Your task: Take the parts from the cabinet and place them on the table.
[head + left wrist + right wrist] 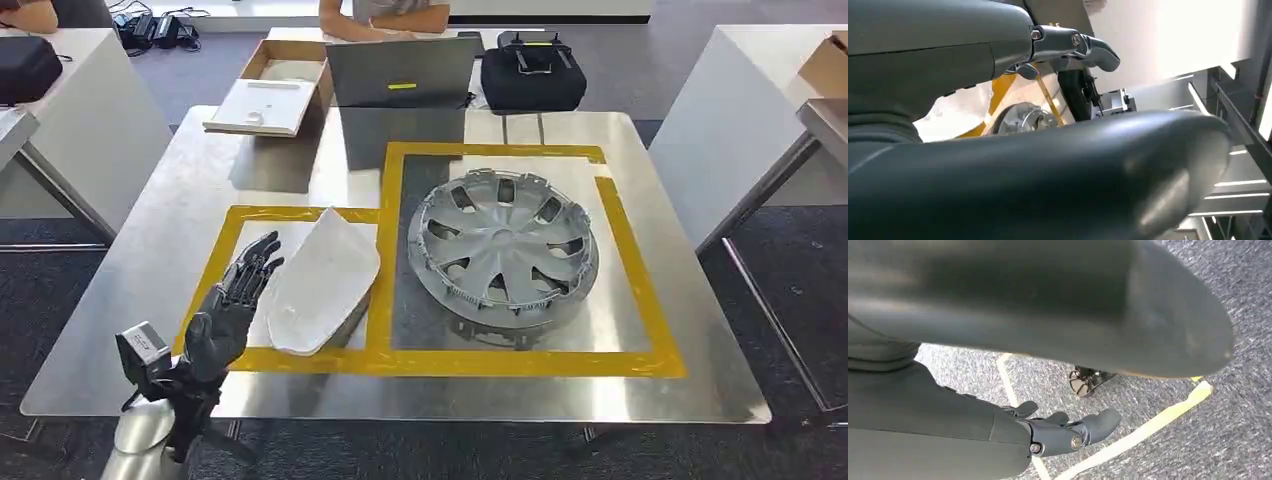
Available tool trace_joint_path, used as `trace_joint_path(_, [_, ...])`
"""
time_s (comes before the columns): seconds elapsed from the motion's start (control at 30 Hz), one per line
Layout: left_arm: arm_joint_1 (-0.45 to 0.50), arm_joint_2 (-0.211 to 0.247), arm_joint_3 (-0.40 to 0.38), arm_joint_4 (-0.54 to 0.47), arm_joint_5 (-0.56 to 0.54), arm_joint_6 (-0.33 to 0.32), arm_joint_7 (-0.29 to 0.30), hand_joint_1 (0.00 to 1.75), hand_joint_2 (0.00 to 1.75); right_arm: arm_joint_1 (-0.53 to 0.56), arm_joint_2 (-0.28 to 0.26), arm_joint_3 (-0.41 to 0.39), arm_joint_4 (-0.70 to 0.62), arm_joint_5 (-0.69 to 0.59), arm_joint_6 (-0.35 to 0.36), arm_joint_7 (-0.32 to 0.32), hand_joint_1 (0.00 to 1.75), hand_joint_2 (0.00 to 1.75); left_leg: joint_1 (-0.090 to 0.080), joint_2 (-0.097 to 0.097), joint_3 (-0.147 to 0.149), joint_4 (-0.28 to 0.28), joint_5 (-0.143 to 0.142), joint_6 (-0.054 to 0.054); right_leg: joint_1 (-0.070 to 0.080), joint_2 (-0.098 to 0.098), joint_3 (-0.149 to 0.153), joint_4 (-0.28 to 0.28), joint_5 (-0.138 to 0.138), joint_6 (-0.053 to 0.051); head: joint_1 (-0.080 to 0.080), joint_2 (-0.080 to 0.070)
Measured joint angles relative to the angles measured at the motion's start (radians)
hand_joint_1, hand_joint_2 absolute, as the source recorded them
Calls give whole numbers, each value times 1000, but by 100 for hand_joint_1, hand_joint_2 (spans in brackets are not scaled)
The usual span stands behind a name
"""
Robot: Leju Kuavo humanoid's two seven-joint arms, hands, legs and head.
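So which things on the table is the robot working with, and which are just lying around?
For the job:
- white molded panel in the left yellow-taped box
- silver hubcap in the right taped box
- left hand, open, beside the panel

Just lying about:
- laptop
- black bag
- open cardboard box

white panel (320, 280) beside silver hubcap (503, 250)
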Motion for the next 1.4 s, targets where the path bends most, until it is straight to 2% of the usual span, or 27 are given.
trace_joint_path(0.07, [3, 0, 4, -10, -10, 6, 0, 0, 0, 0, -3, 0, 0, 0, 0, 1, 0, 0, 14, 3, 8, -19, 17, 12, 1, 1, 2, 6, -6, 8, 0, 0])
trace_joint_path(0.1, [3, 0, 4, -13, -10, 8, 0, 0, 0, -1, -3, 0, 0, 0, 0, 1, 0, 0, 15, 3, 10, -23, 21, 16, 3, 0, -8, 33, -32, 12, 4, 0])
trace_joint_path(0.2, [7, 0, 5, -16, -19, 15, 1, 0, 0, 0, -3, 0, 0, 0, -2, 5, 0, 0, 15, 5, 4, -22, 22, 18, -2, 1, -103, 250, -146, 20, 9, 0])
trace_joint_path(0.23, [10, 0, 5, -16, -28, 19, 1, 0, 0, 0, -3, 0, 0, 0, -3, 5, 0, 0, 15, 5, 3, -21, 22, 18, -4, 0, -127, 303, -158, 23, 10, 0])
trace_joint_path(0.3, [16, 0, 5, -16, -40, 25, 0, 0, 0, 0, -4, 0, 0, 0, -5, 6, 0, 0, 19, 6, 0, -16, 23, 14, -9, 0, -102, 258, -104, 27, 10, 0])
trace_joint_path(0.37, [15, 0, 5, -16, -49, 28, -3, 0, 0, -1, -6, 0, 0, 0, -9, 9, 0, 0, 24, 4, -3, -8, 21, 4, -15, 0, -7, 81, -21, 29, 11, 0])
trace_joint_path(0.4, [15, -1, 5, -16, -50, 32, -7, 0, 0, -3, -5, 0, 0, 0, -13, 11, 0, 0, 24, 4, -6, -2, 20, -4, -16, 0, 27, 13, -32, 29, 13, 0])
trace_joint_path(0.43, [14, -1, 5, -15, -54, 34, -9, 0, 0, -4, -5, 0, 0, -1, -18, 14, 0, 0, 22, 0, -9, -1, 23, -15, -5, 8, 23, 24, -16, 14, 13, 0])
trace_joint_path(0.57, [11, -6, 5, -13, -64, 44, -18, 0, 0, -4, -7, 0, 0, -3, -21, 17, 0, 0, 24, -2, -16, -6, 39, -46, -7, 5, 3, 8, -5, -24, 13, 0])
trace_joint_path(0.6, [11, -7, 5, -11, -65, 47, -18, 0, 0, -5, -8, 0, 0, -3, -21, 17, 0, 0, 27, 0, -25, 8, 17, -48, -8, 4, 0, 6, 3, -32, 11, 0])
trace_joint_path(0.63, [9, -8, 4, -11, -68, 48, -18, 0, 0, -5, -10, 0, 0, -2, -21, 16, 0, 0, 27, 1, -43, 55, -33, -51, -8, 4, -8, 5, 10, -39, 5, 0])
trace_joint_path(0.7, [6, -12, 4, -7, -73, 50, -18, 0, 0, -3, -12, 0, 0, -3, -21, 16, 0, 0, 27, 1, -94, 208, -131, -57, -5, 1, -27, 6, 22, -42, 0, 0])
trace_joint_path(0.73, [6, -14, 4, -5, -74, 50, -17, 0, 0, -3, -13, 0, 0, -3, -21, 16, 0, 0, 27, 1, -111, 273, -159, -58, -3, 1, -37, 6, 29, -43, 0, 0])
trace_joint_path(0.77, [5, -15, 4, -2, -76, 50, -17, 0, 0, -3, -15, 0, 0, -3, -21, 16, 0, 0, 27, 1, -108, 293, -159, -57, -2, 1, -45, 7, 36, -42, -1, 0])
trace_joint_path(0.8, [4, -18, 3, 1, -76, 50, -17, 0, 0, -3, -16, 0, 0, -3, -20, 16, 0, 0, 27, 1, -80, 266, -135, -55, -1, 1, -54, 8, 43, -40, -1, 0])
trace_joint_path(0.87, [-7, -23, 2, 8, -79, 52, -20, 0, 0, -2, -19, 0, 0, -6, -18, 15, 0, 0, 27, 1, 25, 106, -64, -47, 0, 1, -69, 11, 55, -34, -2, 0])
trace_joint_path(0.9, [-15, -26, 0, 10, -79, 53, -22, 0, 0, -3, -19, 0, 0, -7, -18, 14, 0, 0, 26, 1, 84, 15, -51, -41, 0, 1, -73, 15, 60, -30, -3, 0])
trace_joint_path(0.93, [-23, -28, -3, 13, -79, 56, -24, 0, 0, -2, -21, 0, -1, -7, -18, 11, 0, 0, 20, 0, 106, -26, -70, -37, 3, 1, -79, 16, 66, -23, -4, 0])
trace_joint_path(0.97, [-24, -31, -5, 15, -79, 58, -29, 0, 0, -1, -22, -1, -1, -8, -18, 8, 0, 0, 16, 0, 95, -13, -50, -34, 1, 2, -75, 13, 73, -16, -1, 0])
trace_joint_path(1.07, [-29, -40, -6, 18, -79, 62, -31, 0, 0, 4, -31, -2, -2, -7, -17, 4, 0, 0, 16, 1, 76, -23, -39, -9, 1, 4, -81, 3, 98, 8, -2, 0])
trace_joint_path(1.1, [-33, -45, -7, 18, -79, 64, -31, 0, 0, 6, -32, -2, -2, -6, -16, 4, 0, 0, 20, 6, 67, -26, -26, 1, -5, 6, -89, 15, 79, 10, -2, 0])
trace_joint_path(1.13, [-33, -49, -8, 18, -79, 64, -31, 0, 0, 10, -32, -2, -2, -6, -16, 4, 0, 0, 20, 6, 52, -26, -16, 10, -3, 3, -104, 50, 23, 15, 3, 0])
trace_joint_path(1.2, [-30, -56, -9, 18, -79, 64, -31, 0, 0, 13, -37, -2, -2, -2, -16, 2, 0, 0, 19, 6, 25, -25, 6, 14, -3, 3, -144, 190, -97, 23, 10, 0])
trace_joint_path(1.23, [-30, -57, -9, 19, -79, 64, -31, 0, 0, 14, -40, -2, -2, -1, -15, 2, 0, 0, 17, 7, 14, -24, 15, 15, -3, 3, -159, 257, -128, 26, 10, 0])
trace_joint_path(1.27, [-27, -58, -10, 20, -79, 64, -31, 0, 0, 15, -43, -2, -3, 0, -14, 2, 0, 0, 16, 7, -2, -21, 26, 14, -3, 3, -161, 302, -129, 27, 11, 0])
trace_joint_path(1.33, [-23, -61, -10, 22, -78, 66, -31, 0, 0, 18, -47, -2, -6, 3, -9, 1, 0, 0, 16, 8, -28, -14, 42, 11, -3, 2, -102, 254, -67, 24, 12, 0])
trace_joint_path(1.4, [-20, -62, -10, 22, -75, 66, -32, 0, 0, 19, -52, -2, -8, 7, 2, -3, 0, 0, 16, 8, -46, -6, 53, 6, 0, 3, 21, 83, -23, 13, 14, 0])
